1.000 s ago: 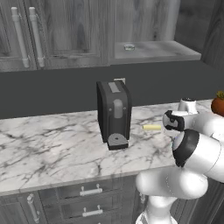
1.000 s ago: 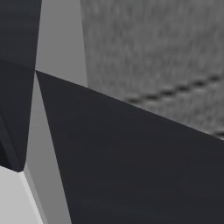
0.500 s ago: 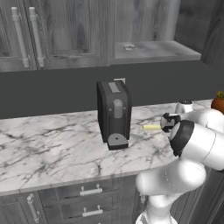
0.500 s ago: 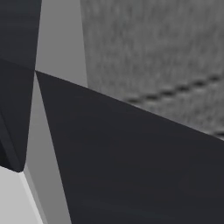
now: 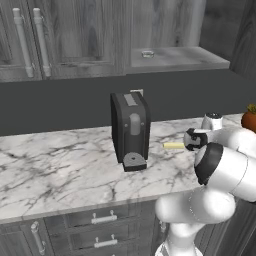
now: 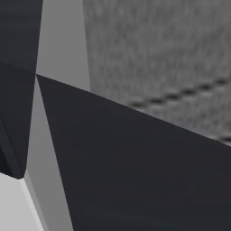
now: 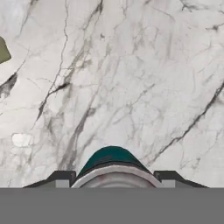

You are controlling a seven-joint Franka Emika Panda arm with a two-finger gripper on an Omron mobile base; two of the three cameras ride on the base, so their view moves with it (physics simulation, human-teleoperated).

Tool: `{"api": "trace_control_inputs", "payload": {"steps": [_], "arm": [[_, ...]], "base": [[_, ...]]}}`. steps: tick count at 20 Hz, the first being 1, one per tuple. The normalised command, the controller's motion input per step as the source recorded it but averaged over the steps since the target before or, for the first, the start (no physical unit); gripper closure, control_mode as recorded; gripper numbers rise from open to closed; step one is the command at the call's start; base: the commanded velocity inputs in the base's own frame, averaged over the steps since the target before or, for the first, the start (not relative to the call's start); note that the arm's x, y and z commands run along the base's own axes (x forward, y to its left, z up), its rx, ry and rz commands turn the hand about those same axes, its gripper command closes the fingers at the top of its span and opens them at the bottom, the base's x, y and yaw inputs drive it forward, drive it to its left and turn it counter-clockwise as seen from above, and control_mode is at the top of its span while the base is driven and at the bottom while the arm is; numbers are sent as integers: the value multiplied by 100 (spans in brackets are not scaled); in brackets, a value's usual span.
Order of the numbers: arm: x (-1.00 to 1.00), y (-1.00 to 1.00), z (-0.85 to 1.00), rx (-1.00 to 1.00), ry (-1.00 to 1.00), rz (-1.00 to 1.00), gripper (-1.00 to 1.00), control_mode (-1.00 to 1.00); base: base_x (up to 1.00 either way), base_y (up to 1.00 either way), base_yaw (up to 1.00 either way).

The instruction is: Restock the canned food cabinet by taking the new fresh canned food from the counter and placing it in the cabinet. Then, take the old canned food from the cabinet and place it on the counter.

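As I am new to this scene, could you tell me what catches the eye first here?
A dark coffee machine stands mid-counter on white marble. In the hand view, the teal can sits between the fingertips, above the marble. A low tin rests on the open cabinet shelf above.

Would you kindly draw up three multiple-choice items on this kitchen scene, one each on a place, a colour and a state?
1. Where does the low flat silvery tin sit?
A. on the grey cabinet shelf board
B. on the white marble counter
C. in a drawer

2. What colour is the upright can between the gripper's fingertips?
A. red
B. teal
C. yellow

3. How do the two long-handled dark grey cabinet doors stand?
A. open
B. removed
C. shut

Key: 1 A, the tin rests on the open shelf; 2 B, the hand view shows teal; 3 C, both sit flush.
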Motion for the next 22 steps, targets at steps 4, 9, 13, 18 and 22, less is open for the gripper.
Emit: {"api": "trace_control_inputs", "payload": {"steps": [4,9,13,18,22], "arm": [[-42,19,97,-18,-52,0,100,-100],[-44,2,100,-27,-41,6,100,-100],[-29,0,100,-23,-35,18,100,-100],[-23,2,100,-16,-24,19,100,-100],[-17,8,100,-10,-5,12,100,-100]], "base": [[0,0,0],[0,0,0],[0,0,0],[0,0,0],[0,0,0]]}}
